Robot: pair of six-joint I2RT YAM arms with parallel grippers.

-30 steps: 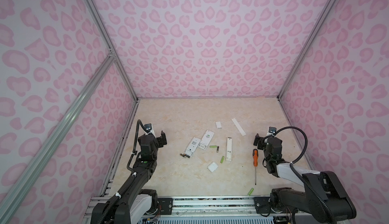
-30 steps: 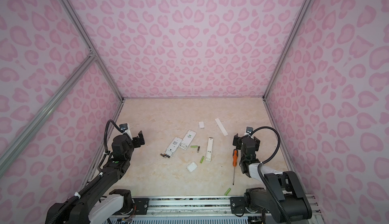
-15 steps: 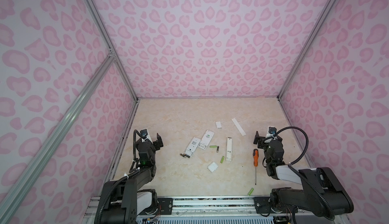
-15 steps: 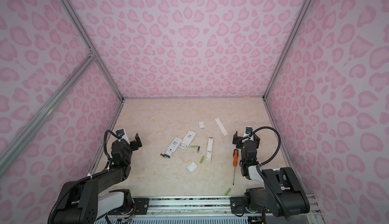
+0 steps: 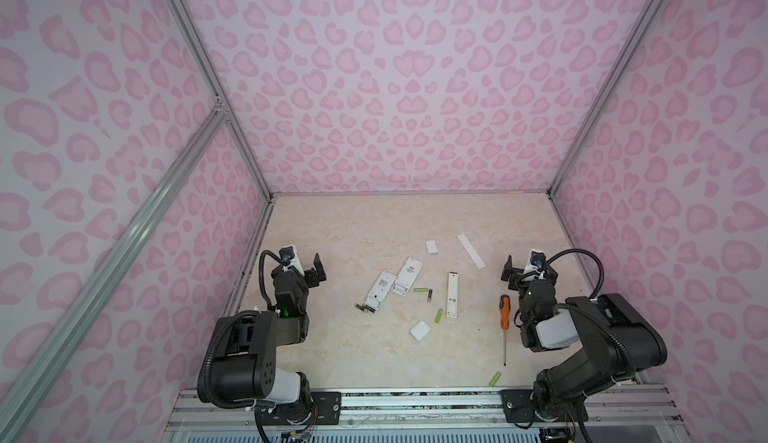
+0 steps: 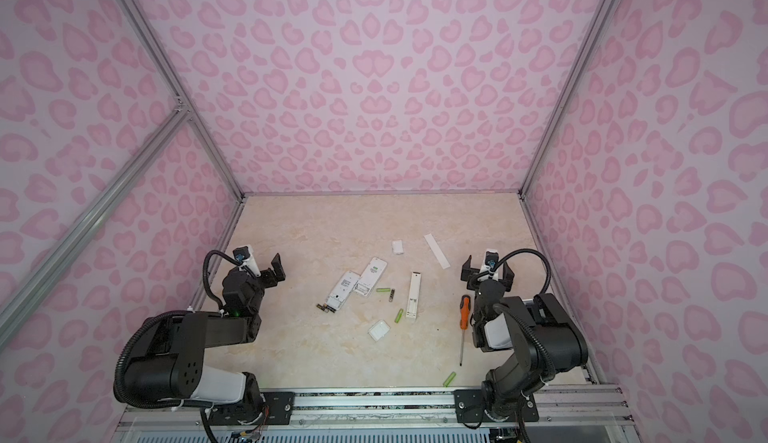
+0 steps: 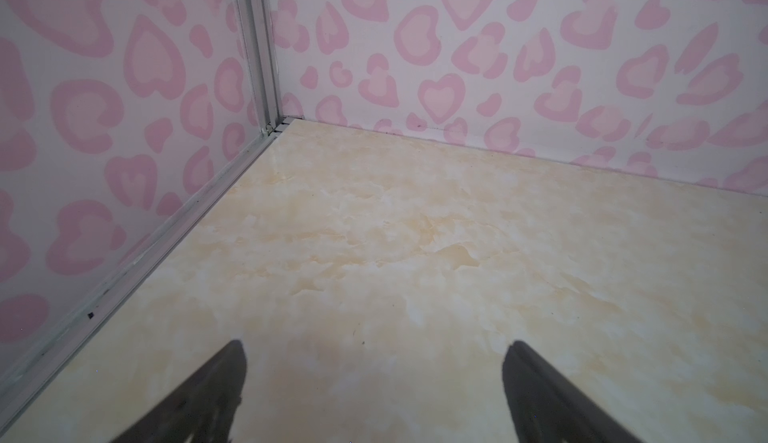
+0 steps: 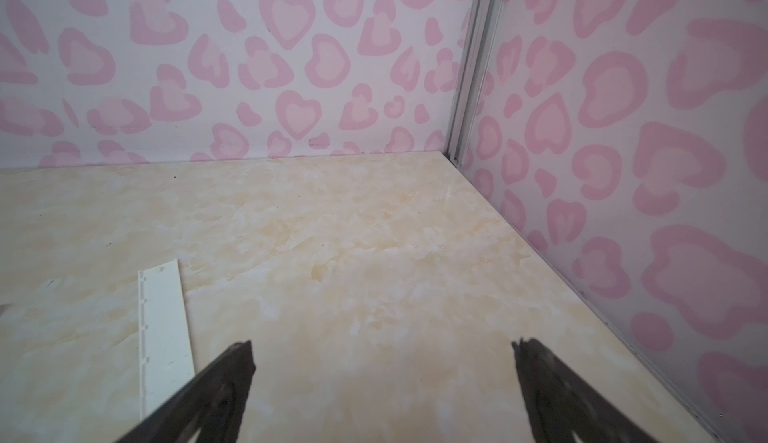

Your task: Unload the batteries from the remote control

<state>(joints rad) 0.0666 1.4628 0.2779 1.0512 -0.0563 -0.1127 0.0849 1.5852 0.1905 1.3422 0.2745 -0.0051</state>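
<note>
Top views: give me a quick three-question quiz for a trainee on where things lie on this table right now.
1. True or false: the right end effector is holding the orange-handled screwdriver.
2. Which lies nearest the front rail? A: a lime-green battery. B: the slim remote. C: a white cover.
3. Fill in: the left end effector has its jaws ____ (open or shut).
Key: 1 false; 2 A; 3 open.

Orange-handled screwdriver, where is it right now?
In both top views the orange-handled metal screwdriver lies flat on the right side, between the slim white remote control and the black right robot arm.
</note>
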